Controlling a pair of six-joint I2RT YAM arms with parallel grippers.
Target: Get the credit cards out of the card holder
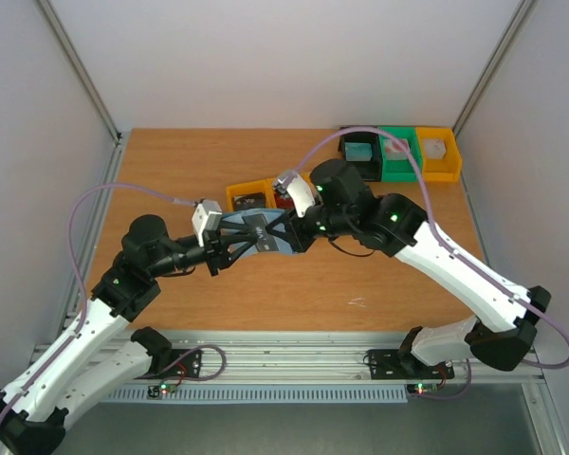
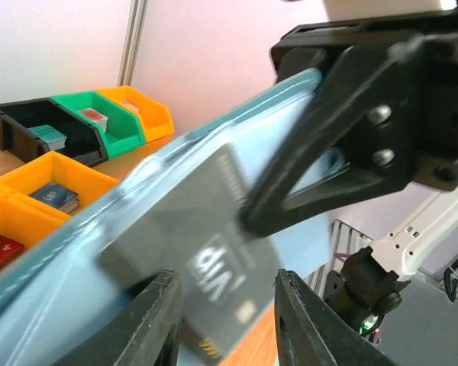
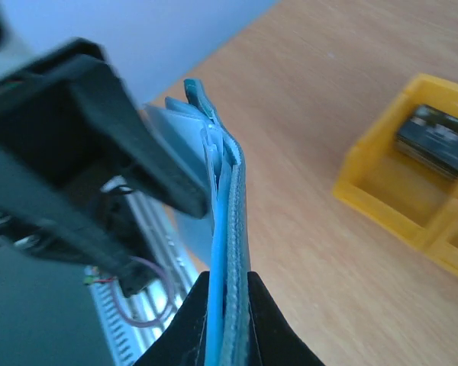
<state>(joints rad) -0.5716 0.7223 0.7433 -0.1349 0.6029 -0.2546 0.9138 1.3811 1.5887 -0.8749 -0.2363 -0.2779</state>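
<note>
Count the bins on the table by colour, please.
Yellow bins: 4
Green bin: 1
Black bin: 1
Total: 6

We see a wooden table [image 1: 171,171] enclosed by 3 pale walls [image 1: 284,57], with metal corner posts [image 1: 76,62] at 11 and 1 o'clock, evenly lit.
</note>
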